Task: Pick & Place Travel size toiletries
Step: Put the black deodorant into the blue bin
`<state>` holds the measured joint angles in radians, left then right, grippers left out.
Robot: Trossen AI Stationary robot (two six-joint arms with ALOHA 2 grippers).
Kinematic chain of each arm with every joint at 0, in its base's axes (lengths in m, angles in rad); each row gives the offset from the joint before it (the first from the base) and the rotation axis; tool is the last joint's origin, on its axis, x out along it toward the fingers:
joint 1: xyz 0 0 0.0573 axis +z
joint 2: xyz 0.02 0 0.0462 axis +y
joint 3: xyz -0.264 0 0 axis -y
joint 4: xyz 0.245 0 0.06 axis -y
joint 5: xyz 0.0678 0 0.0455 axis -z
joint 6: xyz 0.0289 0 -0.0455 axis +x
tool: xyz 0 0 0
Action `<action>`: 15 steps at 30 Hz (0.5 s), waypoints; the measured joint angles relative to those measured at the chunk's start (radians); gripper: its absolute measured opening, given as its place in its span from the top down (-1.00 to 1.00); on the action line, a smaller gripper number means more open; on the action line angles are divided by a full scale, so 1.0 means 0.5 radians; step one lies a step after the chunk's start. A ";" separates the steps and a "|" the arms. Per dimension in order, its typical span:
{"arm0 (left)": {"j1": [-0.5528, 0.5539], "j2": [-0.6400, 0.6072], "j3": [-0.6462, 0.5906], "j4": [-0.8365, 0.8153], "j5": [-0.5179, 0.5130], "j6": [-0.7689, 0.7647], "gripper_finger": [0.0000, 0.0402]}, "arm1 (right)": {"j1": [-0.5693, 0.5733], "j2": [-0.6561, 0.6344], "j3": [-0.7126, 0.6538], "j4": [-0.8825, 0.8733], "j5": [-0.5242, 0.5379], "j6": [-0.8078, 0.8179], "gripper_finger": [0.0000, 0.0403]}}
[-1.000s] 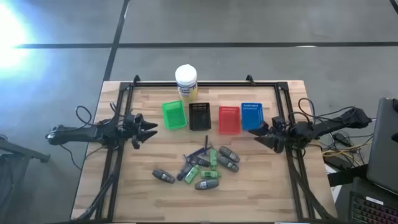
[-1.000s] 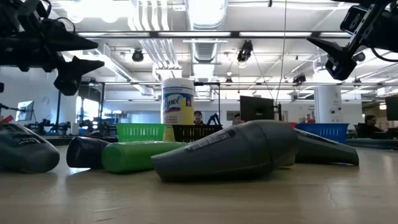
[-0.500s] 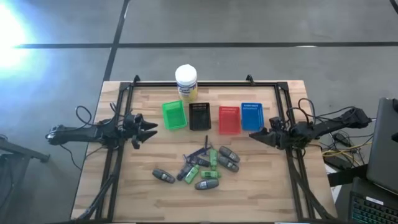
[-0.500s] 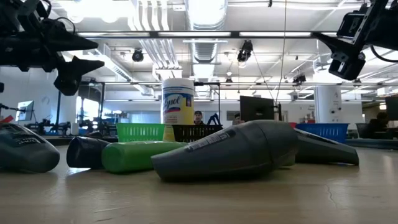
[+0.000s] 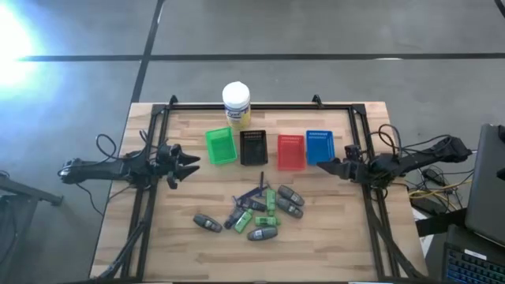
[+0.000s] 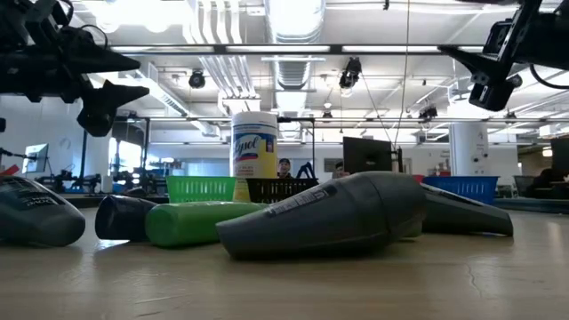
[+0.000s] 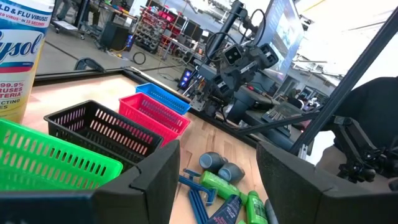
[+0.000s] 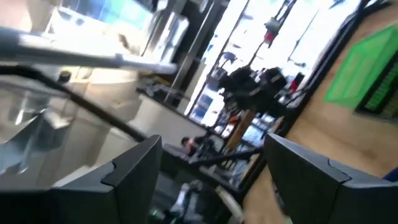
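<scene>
My right claw is released, its fingers apart with nothing between them, and it hangs above the desk at the right side, just beside the blue basket. My left claw is also released and empty, waiting at the left side, near the green basket.

The travel size toiletries lie in a loose heap on the bare wood toward the front of the desk, in front of the row of baskets: dark grey tubes, green packs and slim blue sticks. One grey tube lies apart from the heap on the left.

As I judge it, the step in hand is the reach for a first piece. To do it well I should bring my right claw down over a tube at the heap's near edge, where one lies clear of its neighbours, and turn the wrist so the fingers close across the tube's narrow width, not along its length. The pieces overlap, so a low approach could push them about; coming from straight above looks safer.

The tall white-lidded canister behind the baskets reads "Lysol" in the low view. From my left wrist I read "& FLU VIRUSES" and "99.9%" on it. A grey tube close to the low camera carries a small label I cannot read.
</scene>
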<state>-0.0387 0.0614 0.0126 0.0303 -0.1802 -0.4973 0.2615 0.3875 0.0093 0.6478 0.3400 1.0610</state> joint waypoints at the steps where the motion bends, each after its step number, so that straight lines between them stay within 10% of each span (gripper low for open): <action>1: 0.000 0.000 0.000 0.000 0.000 0.000 -0.09 | 0.000 0.009 0.000 -0.021 0.031 0.008 -0.37; 15: 0.000 0.000 0.000 0.000 0.000 0.000 -0.09 | 0.062 0.486 0.111 -0.242 0.029 0.792 -0.46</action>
<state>-0.0386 0.0616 0.0128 0.0303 -0.1802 -0.4973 0.2924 0.6306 0.0648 0.5266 0.3543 1.4568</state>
